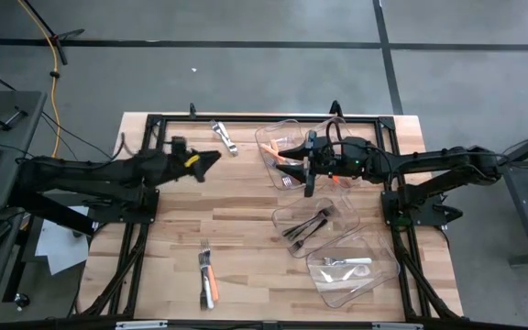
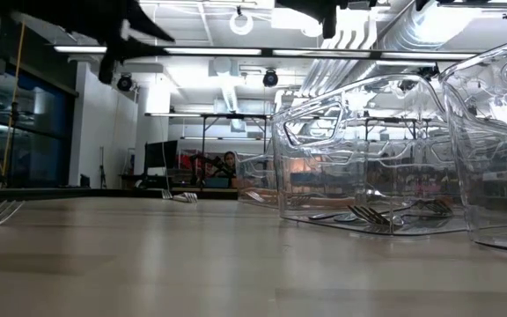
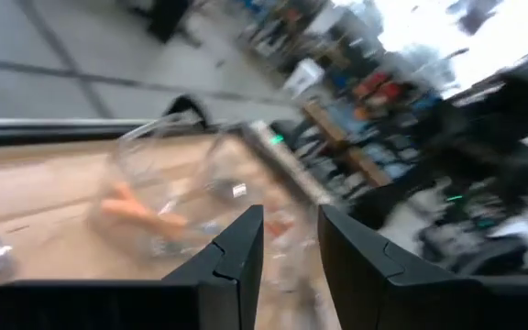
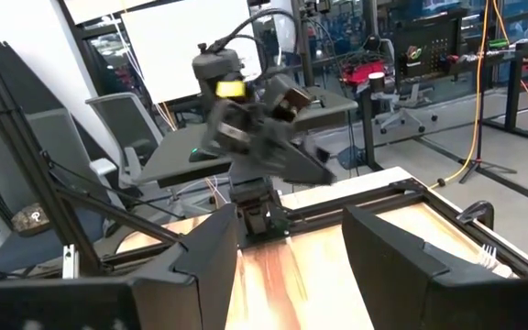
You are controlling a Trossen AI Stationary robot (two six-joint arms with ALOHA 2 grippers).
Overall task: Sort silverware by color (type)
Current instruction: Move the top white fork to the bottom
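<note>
Your tabletop (image 1: 246, 229) is pale wood, with a broad bare stretch down its middle and left, and four clear bins along the right side. In the two far bins (image 1: 287, 151), near the back edge, lie the orange-handled pieces (image 1: 278, 158). The middle bin (image 1: 314, 227) holds dark metal forks (image 1: 308, 227), and the near bin (image 1: 354, 269) holds white-handled pieces (image 1: 348, 261).

Your right gripper (image 1: 307, 167) hangs above the far bins. Its fingers (image 4: 209, 252) stand partly apart with nothing between them, and the orange pieces sit just beneath and beside them.

Your left gripper (image 1: 211, 158) is raised over the back-left part of the tabletop. Its fingers (image 3: 241, 247) are partly apart and hold nothing. A silver piece (image 1: 224, 137) lies loose just beyond them, close to the back edge, apart from both bins and fingers.

Near the front edge you have a small loose cluster (image 1: 207, 275): an orange-handled piece alongside metal ones, tines pointing towards the back, well apart from both grippers, with open wood all round.
</note>
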